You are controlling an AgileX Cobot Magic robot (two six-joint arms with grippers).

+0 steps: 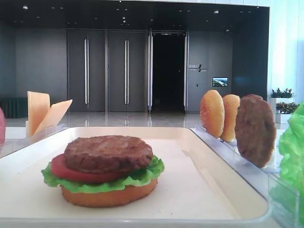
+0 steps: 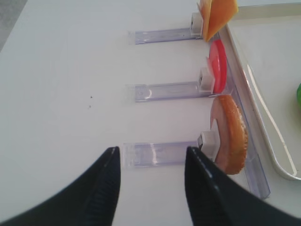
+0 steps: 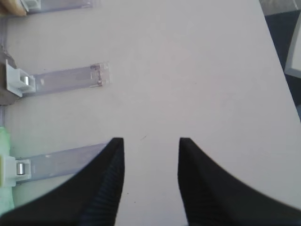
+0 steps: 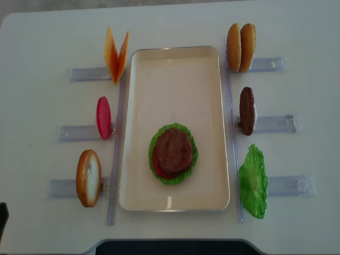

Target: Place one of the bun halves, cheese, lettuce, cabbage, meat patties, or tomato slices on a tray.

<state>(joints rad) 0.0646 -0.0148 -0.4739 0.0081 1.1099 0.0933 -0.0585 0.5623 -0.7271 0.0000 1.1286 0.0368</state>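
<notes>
The right pincer [image 3: 151, 141] hangs partly open and empty over the bare, smooth worktop [image 3: 197, 70]. In the left wrist view, the left pincer [image 2: 153, 150] is also parted and holds nothing. It is beside a speckled bun half [image 2: 230, 134] standing upright in its clear holder [image 2: 160, 154]. I would pinch the rim and lift straight up. From above, the low-rimmed tray [image 4: 175, 79] carries the stack, with a grainy meat patty [image 4: 172, 150] topmost.
</notes>
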